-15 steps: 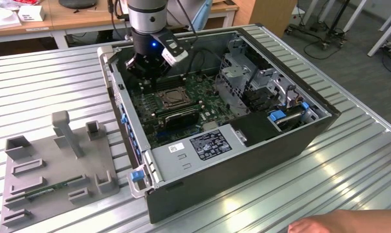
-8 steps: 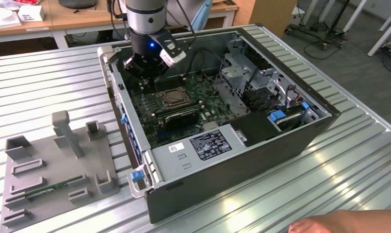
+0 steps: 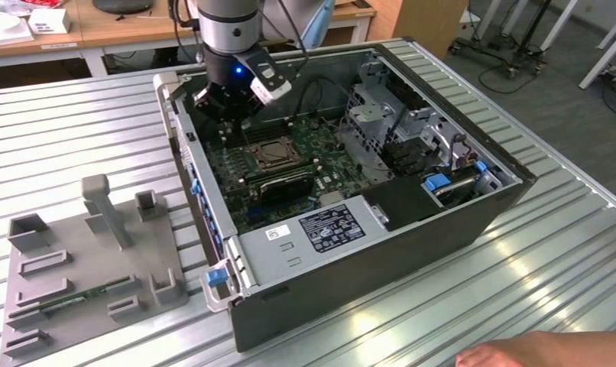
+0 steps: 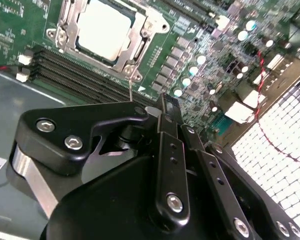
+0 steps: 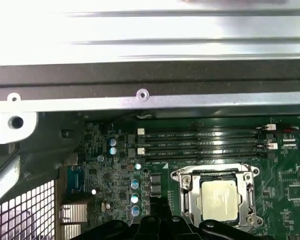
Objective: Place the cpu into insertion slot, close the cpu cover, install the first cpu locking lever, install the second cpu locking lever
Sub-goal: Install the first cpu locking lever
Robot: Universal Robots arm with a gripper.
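The cpu (image 5: 219, 199) lies in the insertion slot (image 5: 249, 175), cpu cover (image 5: 189, 199) seemingly down

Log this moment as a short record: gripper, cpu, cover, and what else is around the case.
gripper: inside the open computer case, above the green board, near the socket
cpu: lying in the insertion slot, silver top up
cpu cover: down flat, framing the cpu
thin rod: rises at the socket's corner, close to the gripper
memory slots: long, black, beside the socket
grey fixture: on the slatted table, at the exterior view's left of the case
hand: at the table's near edge
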